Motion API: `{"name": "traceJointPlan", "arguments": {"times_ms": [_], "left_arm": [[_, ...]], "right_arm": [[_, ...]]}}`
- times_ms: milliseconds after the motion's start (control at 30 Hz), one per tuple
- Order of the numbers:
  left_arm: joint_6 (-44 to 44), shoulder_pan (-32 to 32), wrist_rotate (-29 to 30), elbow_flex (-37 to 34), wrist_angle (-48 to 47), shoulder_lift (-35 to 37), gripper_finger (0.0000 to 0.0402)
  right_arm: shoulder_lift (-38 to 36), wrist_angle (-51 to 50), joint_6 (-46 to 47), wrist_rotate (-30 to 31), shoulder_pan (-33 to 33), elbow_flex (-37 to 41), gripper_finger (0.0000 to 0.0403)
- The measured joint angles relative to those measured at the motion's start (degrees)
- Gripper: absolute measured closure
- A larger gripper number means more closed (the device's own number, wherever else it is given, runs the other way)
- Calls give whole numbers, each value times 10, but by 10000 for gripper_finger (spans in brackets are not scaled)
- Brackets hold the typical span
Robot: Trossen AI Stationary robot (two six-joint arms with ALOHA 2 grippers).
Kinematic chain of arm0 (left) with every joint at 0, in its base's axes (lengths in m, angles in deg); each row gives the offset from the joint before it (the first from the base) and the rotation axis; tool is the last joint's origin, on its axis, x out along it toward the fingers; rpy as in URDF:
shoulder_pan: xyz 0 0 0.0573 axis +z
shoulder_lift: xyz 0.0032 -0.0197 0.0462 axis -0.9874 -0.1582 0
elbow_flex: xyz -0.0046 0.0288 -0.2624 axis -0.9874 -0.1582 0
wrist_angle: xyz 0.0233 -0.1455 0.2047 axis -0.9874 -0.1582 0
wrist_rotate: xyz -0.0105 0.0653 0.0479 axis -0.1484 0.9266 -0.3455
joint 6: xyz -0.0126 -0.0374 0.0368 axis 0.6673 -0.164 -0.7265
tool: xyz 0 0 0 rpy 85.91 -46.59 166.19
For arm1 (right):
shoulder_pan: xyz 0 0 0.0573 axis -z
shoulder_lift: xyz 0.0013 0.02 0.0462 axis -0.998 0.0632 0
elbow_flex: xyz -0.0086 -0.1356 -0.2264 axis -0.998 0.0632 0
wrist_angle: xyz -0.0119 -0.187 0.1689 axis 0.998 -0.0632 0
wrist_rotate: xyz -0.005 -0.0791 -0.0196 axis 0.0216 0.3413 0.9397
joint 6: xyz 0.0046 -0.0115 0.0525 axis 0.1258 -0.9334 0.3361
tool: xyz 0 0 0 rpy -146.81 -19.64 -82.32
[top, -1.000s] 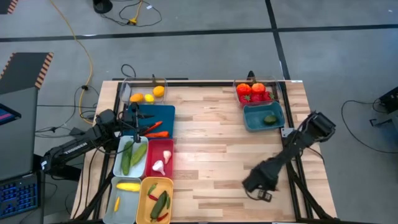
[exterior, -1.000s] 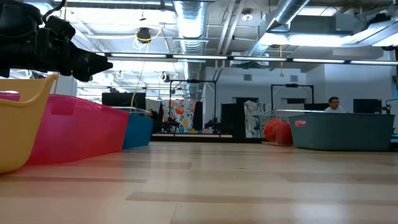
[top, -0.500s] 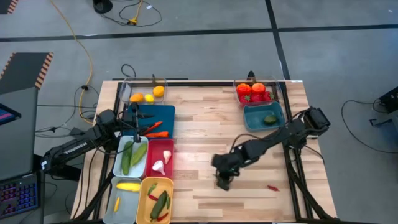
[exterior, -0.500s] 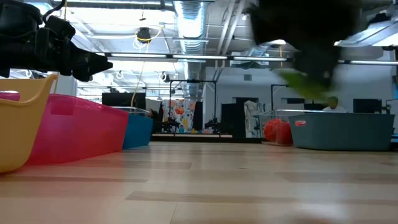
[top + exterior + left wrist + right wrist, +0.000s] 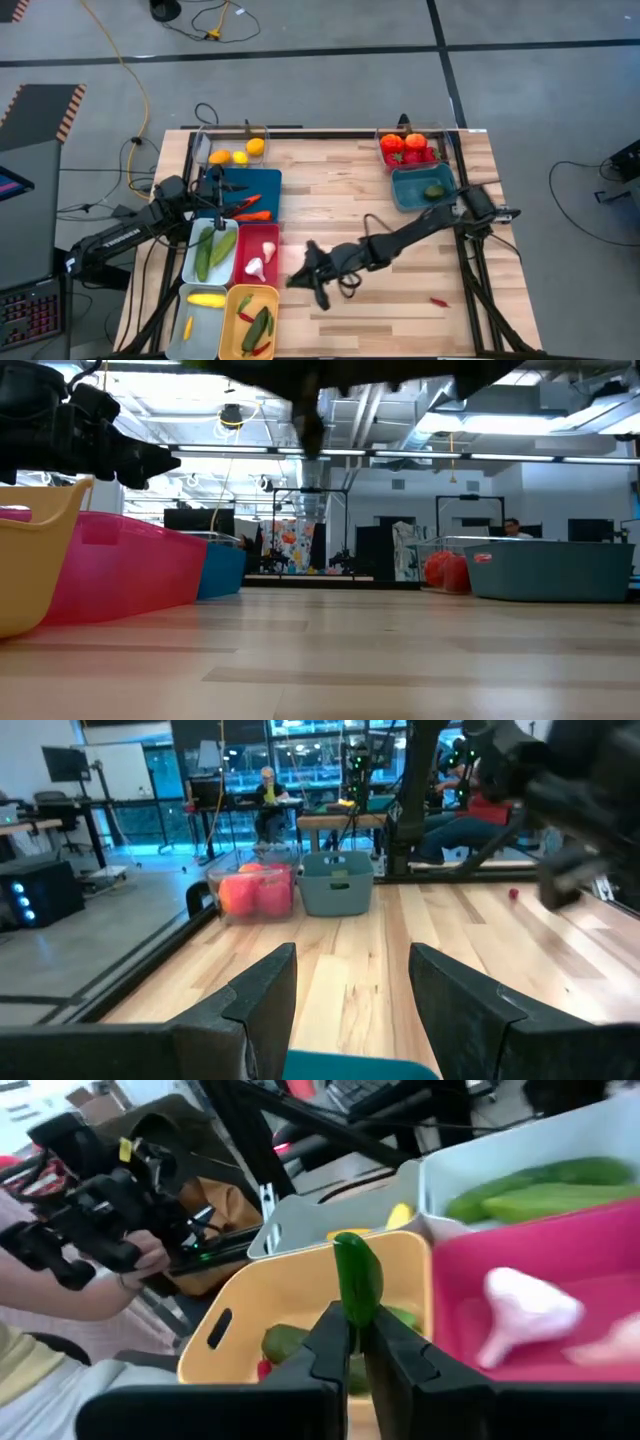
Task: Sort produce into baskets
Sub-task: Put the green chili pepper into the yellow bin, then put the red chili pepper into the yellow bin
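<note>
Right jaws [image 5: 356,1342] pinch small green chilli [image 5: 357,1278] by one end, yellow bin [image 5: 300,1295] just ahead. Light, smooth, likely slippery: my grip stays near stem. Left jaws [image 5: 352,980] half open, empty.

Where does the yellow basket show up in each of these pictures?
High view: the yellow basket sits at the table's near left corner, beside the red basket.
Low view: its tan wall is at the far left, next to the red basket.
Left wrist view: not in it.
Right wrist view: middle.
Shared landmark: the red basket.
</note>
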Motion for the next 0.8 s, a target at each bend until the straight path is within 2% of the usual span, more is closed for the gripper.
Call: {"name": "traceJointPlan", "arguments": {"times_ms": [267,433,633,800], "left_arm": [[1,0,0,0,1,0,220],[1,0,0,0,2,0,220],[1,0,0,0,1,0,220],[1,0,0,0,1,0,220]], "right_arm": [[152,-3,0,-95,1,-186,336],[207,-11,2,-132,8,-264,300],[218,-60,2,-148,19,-295,228],[214,-72,19,-178,32,-297,208]]}}
